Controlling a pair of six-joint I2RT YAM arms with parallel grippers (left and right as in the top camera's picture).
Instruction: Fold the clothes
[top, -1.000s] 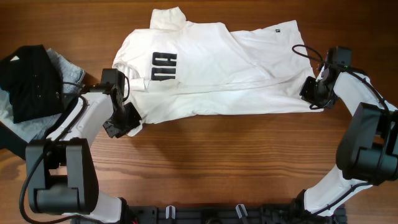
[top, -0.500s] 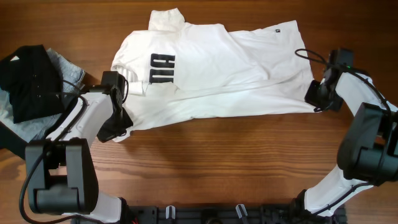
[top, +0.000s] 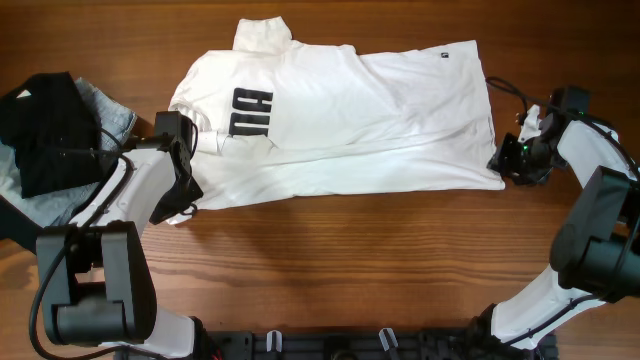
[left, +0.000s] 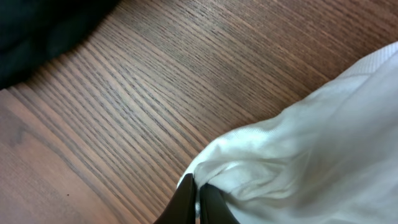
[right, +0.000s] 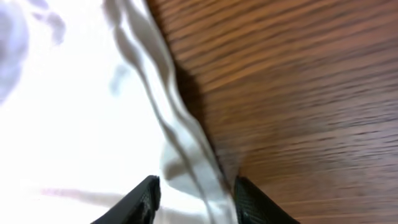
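A white polo shirt (top: 340, 110) with black lettering lies spread across the wooden table, collar toward the left edge. My left gripper (top: 183, 203) is at the shirt's near left corner. In the left wrist view it is shut (left: 198, 198) on a bunched fold of the white shirt (left: 298, 149). My right gripper (top: 508, 166) is at the shirt's near right corner. In the right wrist view its fingers (right: 196, 199) are apart, with the shirt's hem (right: 180, 143) lying between them.
A pile of black clothing (top: 45, 130) on a grey garment (top: 108, 108) sits at the left edge, close behind my left arm. Bare wood (top: 350, 260) runs along the front of the table.
The left arm has moved outward, leftward. The shirt's near edge has been pulled straighter and flatter, and the shirt shifted slightly left.
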